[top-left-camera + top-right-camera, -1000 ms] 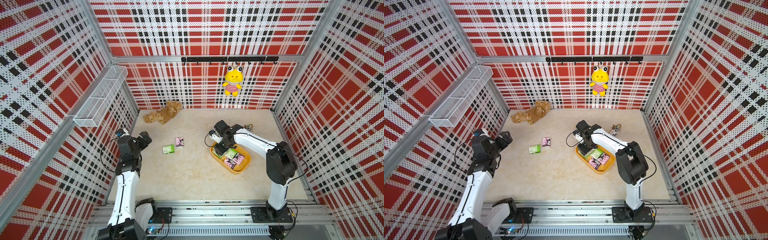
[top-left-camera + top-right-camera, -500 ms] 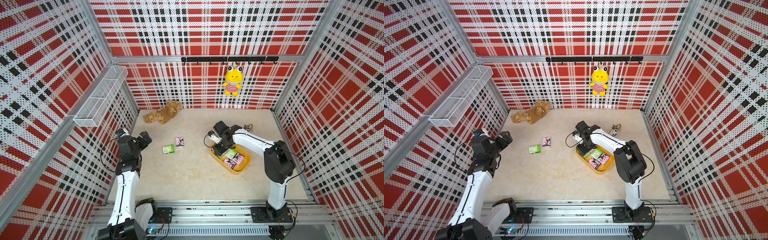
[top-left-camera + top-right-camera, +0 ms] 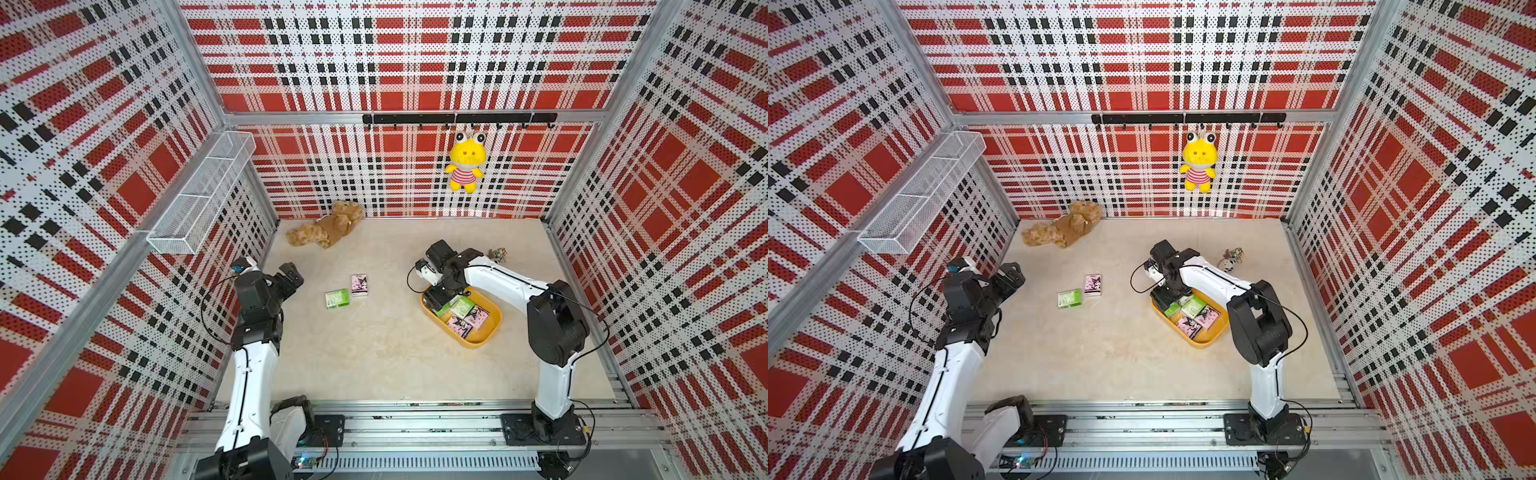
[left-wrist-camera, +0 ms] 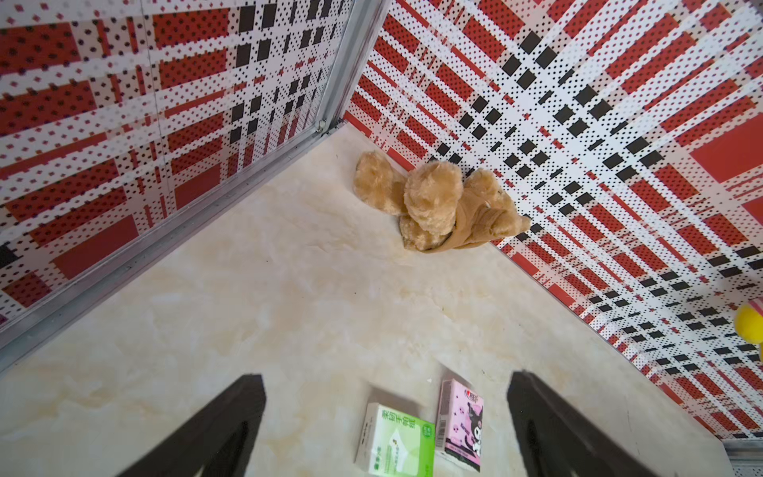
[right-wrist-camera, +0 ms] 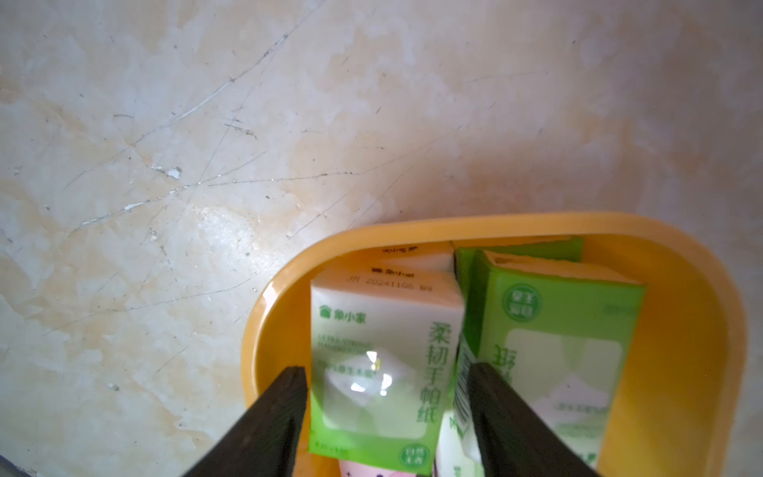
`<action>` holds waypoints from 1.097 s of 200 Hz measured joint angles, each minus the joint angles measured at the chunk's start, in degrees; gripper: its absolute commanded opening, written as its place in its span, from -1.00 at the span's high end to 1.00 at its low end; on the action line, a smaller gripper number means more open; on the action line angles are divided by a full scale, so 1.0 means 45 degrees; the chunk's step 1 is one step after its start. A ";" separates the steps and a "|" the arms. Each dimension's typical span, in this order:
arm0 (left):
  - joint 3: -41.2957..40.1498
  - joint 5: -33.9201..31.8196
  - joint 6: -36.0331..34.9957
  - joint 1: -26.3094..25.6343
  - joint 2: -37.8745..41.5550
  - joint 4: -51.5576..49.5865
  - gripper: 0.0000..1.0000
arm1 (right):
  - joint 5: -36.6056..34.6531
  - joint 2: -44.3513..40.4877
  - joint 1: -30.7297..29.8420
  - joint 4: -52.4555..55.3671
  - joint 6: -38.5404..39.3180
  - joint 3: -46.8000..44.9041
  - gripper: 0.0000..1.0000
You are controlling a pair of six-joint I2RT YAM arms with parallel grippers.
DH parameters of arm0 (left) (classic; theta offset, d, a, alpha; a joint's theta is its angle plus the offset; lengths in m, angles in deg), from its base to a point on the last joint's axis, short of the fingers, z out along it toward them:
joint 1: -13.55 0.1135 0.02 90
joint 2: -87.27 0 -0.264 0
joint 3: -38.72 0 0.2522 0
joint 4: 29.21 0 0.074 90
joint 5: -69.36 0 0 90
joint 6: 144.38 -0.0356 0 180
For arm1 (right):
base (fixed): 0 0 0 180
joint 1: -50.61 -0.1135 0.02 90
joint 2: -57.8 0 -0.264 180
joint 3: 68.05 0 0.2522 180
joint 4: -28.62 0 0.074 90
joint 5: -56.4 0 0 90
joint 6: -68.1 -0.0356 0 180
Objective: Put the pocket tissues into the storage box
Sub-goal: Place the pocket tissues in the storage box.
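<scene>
Flat green-white tissue packet (image 4: 394, 442) and pink tissue packet (image 4: 460, 425) lie just ahead of the left gripper (image 4: 386, 376); its jaws stand wide open.

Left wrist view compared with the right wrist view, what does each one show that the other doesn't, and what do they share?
Only left wrist: the brown plush bear, a green packet and a pink packet lying on the table, and the open left tool. Only right wrist: the storage box with green packets inside, and the right tool straddling one green-and-white packet. Both: the beige table.
</scene>
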 measured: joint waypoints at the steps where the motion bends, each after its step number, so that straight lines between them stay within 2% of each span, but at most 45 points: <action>1: 0.0000 -0.0005 0.0000 0.0000 0.0000 -0.0005 -0.99 | -0.0005 -0.0010 0.0000 0.0005 0.0000 0.0024 -0.42; 61: 0.0000 -0.0029 0.0000 0.0000 0.0005 0.0000 -0.98 | 0.0277 -0.1919 0.0034 0.0034 -0.0690 -0.0015 -0.48; 118: -0.0039 -0.0024 0.0015 0.0000 0.0005 0.0039 -0.98 | 0.2807 -0.4454 0.1030 -0.0942 -0.2710 -0.3468 -0.52; 164: -0.0049 -0.0019 0.0053 0.0000 -0.0005 0.0136 -0.99 | 0.4197 -0.4464 0.0991 -0.1836 -0.3701 -0.4595 -0.53; 219: -0.0049 -0.0024 0.0044 0.0000 -0.0005 0.0146 -0.98 | 0.4464 -0.3536 0.0991 -0.2419 -0.3925 -0.4600 -0.54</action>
